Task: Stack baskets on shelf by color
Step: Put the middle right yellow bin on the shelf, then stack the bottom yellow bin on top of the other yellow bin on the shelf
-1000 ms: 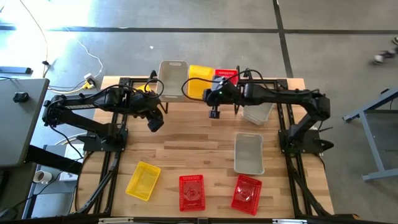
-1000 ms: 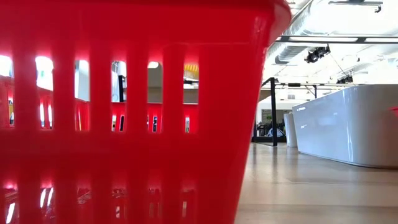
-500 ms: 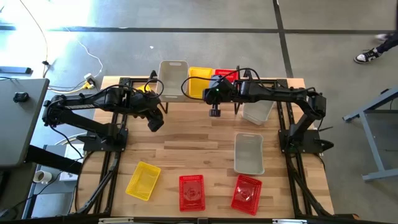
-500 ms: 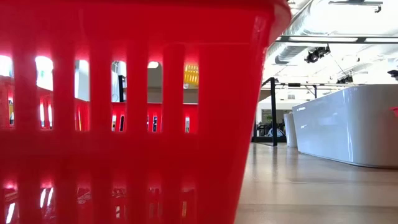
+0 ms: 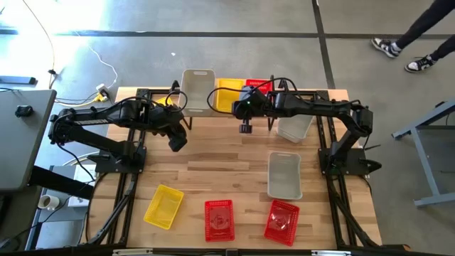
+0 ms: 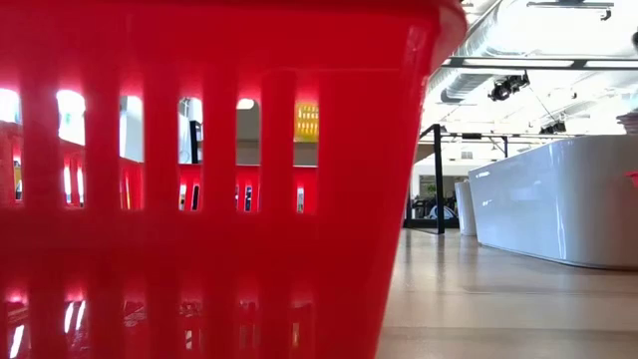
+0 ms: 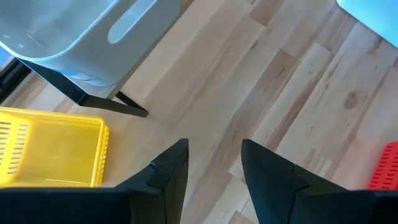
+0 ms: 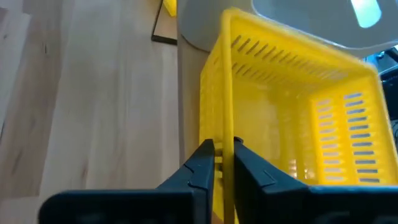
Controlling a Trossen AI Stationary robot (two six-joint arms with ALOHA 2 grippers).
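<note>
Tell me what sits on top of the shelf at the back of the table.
On the shelf: a grey basket, a yellow basket with its wall between the right tool's fingers, and a red basket. The arm covers much of the plank; stacking underneath cannot be seen.

The slatted wooden tabletop [image 5: 227,167] stands on a grey concrete floor [image 5: 213,50] crossed by dark seams. At the far right corner of the high view, a person's legs [image 5: 419,32] and dark shoes with white soles [image 5: 387,48] stride across the floor. A white cable [image 5: 106,71] trails to a plug block [image 5: 104,91] near the tabletop's far left corner. A grey desk [image 5: 21,135] with a small black object [image 5: 23,111] sits to the left, a grey metal frame [image 5: 426,142] to the right. In the low view, a long white counter [image 6: 558,199] and ceiling ducts [image 6: 478,60] lie in the room beyond.
</note>
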